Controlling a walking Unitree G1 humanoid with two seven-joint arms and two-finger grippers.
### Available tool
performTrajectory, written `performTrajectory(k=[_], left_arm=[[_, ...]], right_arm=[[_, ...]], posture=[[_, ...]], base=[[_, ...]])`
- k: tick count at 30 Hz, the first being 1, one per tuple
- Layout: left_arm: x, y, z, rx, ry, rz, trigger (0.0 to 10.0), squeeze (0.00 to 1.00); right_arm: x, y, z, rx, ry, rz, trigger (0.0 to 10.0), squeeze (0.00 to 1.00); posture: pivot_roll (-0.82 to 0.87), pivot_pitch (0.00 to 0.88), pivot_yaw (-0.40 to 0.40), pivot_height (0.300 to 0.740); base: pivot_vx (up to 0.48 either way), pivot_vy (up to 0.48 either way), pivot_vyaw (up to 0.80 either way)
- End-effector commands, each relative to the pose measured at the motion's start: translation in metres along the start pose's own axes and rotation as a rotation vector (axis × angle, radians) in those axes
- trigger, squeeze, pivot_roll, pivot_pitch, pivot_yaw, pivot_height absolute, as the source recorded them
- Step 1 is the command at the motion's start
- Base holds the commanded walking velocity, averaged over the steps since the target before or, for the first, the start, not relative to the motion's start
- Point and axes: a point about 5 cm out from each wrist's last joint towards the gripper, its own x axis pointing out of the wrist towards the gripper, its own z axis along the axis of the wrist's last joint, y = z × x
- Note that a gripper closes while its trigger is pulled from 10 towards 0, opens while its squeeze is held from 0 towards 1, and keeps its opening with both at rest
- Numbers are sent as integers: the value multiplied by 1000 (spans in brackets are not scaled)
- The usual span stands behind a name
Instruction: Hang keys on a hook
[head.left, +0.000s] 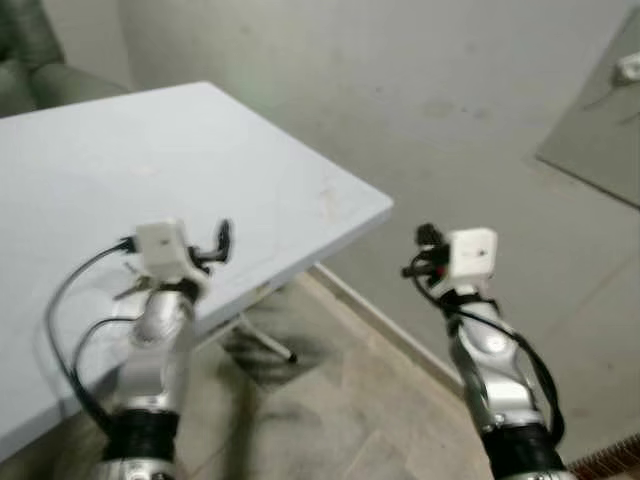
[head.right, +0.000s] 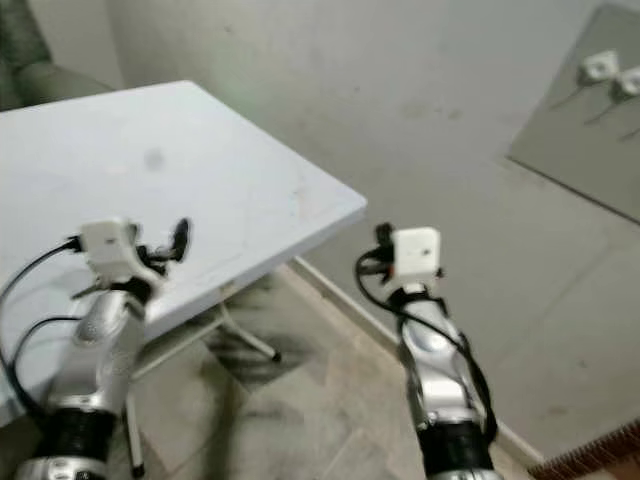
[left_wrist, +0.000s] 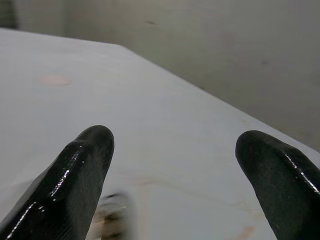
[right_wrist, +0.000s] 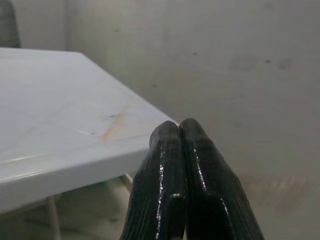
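On the left, the white worktop (head.left: 200, 160) runs out to a corner near the wall. The left end effector (left_wrist: 170, 165) hovers low over its surface with its two black fingers spread wide apart and nothing gripped between them. The keys (left_wrist: 112, 220) show above the worktop as a blurred metallic shape just beside the inner edge of one finger (left_wrist: 75, 175); in the left eye view a small metal glint (head.left: 135, 290) sits under the left wrist camera. The pictures do not show whether the keys fall within the gap or mostly outside it.

The main risk, judged from this, is a bad first grasp. If the fingers close where they are, one tip could land on the bunch or shove it sideways, pinching a single key while the rest hang loose. Keys are flat and thin, so the tips may also slide over them.

Further right, the right end effector (right_wrist: 182, 165) is held in the air past the worktop's corner, its fingers pressed together, empty.

On the far right a grey panel (head.right: 590, 130) on the wall carries small white fittings (head.right: 598, 68), possibly hooks; too blurred to be sure. They stand well apart from the worktop, so a loosely held bunch could swing or drop on the way over.
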Motion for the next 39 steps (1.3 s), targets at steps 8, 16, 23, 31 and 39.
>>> performTrajectory(k=[8, 16, 23, 31, 39], left_arm=[[5, -14, 6, -16, -11, -38, 10000, 0], [7, -19, 7, -28, 0, -38, 10000, 0], [8, -20, 5, -13, 24, -36, 10000, 0], [6, -22, 3, -11, 39, -44, 10000, 0], [-3, -35, -6, 28, 73, -104, 10000, 0]], right_arm=[[-1, -13, 7, -14, -13, -52, 10000, 0], [-2, -15, 8, -12, -12, -68, 10000, 0], [-3, -15, 7, -15, -7, -74, 10000, 0], [-3, -12, 7, -14, -3, -67, 10000, 0], [-7, -10, 2, -33, 19, -39, 10000, 0]], posture=[[43, 0, -64, 740], [37, 0, -58, 740], [35, 5, -56, 740], [40, 11, -58, 740], [39, 18, -58, 740]], base=[[0, 0, -719], [0, 0, -717], [0, 0, -712], [0, 0, -704], [0, 0, -301]])
